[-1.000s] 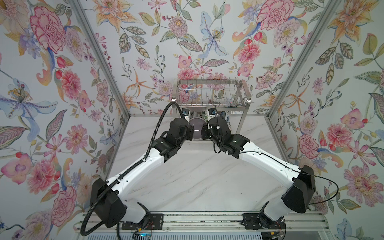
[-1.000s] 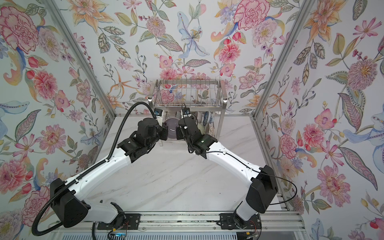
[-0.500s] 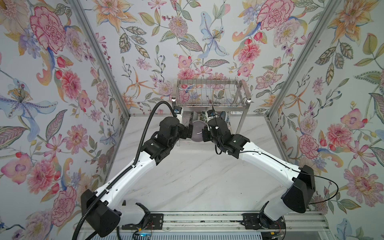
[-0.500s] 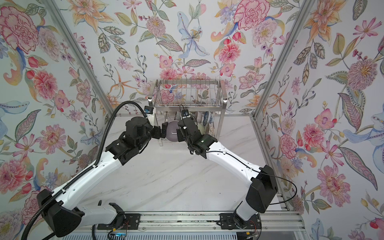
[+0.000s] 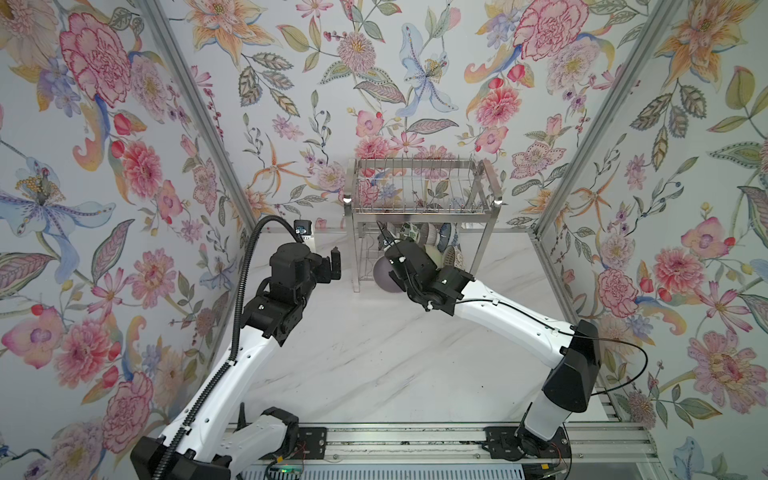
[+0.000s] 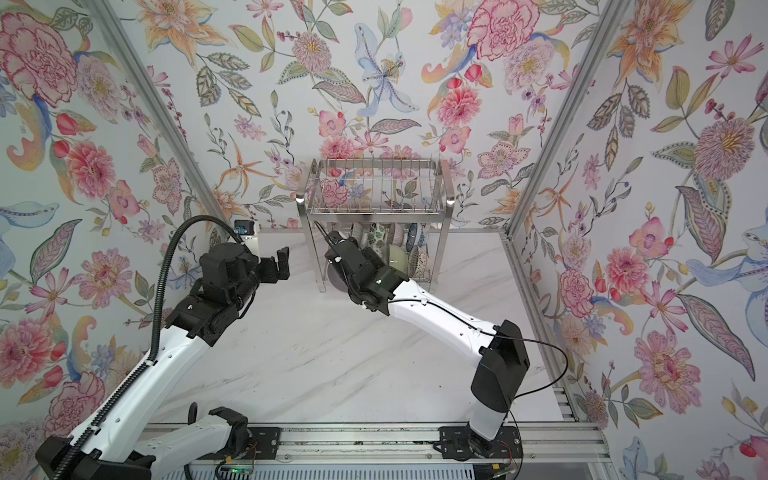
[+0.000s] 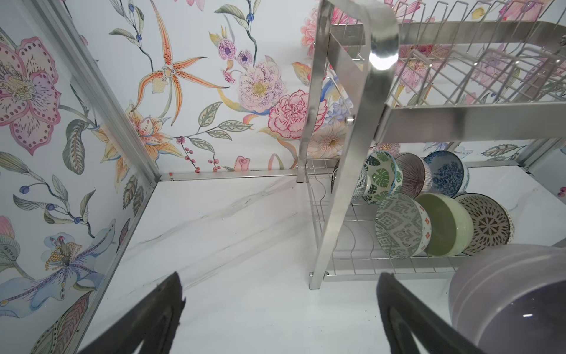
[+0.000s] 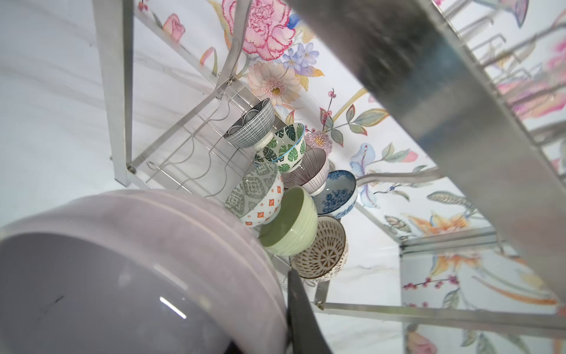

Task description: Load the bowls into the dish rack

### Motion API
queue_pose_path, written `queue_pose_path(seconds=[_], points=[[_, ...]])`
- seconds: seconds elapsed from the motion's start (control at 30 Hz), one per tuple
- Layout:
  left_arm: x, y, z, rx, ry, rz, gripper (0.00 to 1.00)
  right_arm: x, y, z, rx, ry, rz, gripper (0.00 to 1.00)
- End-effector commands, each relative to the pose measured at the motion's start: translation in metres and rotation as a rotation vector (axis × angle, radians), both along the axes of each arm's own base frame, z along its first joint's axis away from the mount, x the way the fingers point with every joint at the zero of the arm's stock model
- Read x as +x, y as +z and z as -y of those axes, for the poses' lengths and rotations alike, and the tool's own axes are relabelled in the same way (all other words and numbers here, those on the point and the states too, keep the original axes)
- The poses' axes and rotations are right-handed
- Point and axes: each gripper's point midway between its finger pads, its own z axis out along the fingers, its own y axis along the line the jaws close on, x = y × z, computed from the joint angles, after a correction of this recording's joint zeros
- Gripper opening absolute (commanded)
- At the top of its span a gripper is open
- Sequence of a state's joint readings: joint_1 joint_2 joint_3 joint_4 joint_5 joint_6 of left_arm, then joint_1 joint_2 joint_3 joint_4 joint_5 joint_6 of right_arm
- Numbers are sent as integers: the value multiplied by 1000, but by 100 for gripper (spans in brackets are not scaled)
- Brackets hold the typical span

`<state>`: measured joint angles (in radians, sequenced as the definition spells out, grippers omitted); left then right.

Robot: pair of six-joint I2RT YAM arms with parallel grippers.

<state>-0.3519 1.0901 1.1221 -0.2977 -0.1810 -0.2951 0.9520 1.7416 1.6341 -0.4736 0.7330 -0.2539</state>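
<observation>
Both top views looked down from high above the near edge of the table toward the far wall. They took in the dish rack from well back and shared nearly the whole scene. The left wrist camera sat low, just outside the rack's end, while the right wrist camera peered from closer in, under its upper tier; both shared the racked bowls and the lilac bowl.
</observation>
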Motion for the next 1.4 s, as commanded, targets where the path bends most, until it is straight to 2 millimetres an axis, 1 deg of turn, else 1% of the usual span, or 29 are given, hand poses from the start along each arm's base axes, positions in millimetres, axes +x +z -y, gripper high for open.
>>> queue_pose_path(seconds=[0.0, 0.23, 0.4, 0.53, 0.7, 1.1, 1.37], points=[[-4, -11, -7, 4, -10, -36, 99, 8, 16, 0, -149, 26, 120, 0], [-6, -13, -16, -8, -3, -35, 100, 23, 3, -12, -299, 44, 145, 0], [-7, -15, -22, -10, 3, -38, 99, 38, -4, -21, -339, 37, 149, 0], [-8, -16, -24, -13, 2, -38, 99, 50, -9, -25, -337, 23, 128, 0], [-9, -18, -27, -15, 4, -41, 99, 63, -24, -24, -315, -11, 50, 0], [-9, -18, -31, -18, 4, -43, 99, 80, -39, -19, -275, -65, -44, 0], [-6, -15, -29, -24, -9, -42, 99, 92, -45, -19, -261, -95, -55, 0]])
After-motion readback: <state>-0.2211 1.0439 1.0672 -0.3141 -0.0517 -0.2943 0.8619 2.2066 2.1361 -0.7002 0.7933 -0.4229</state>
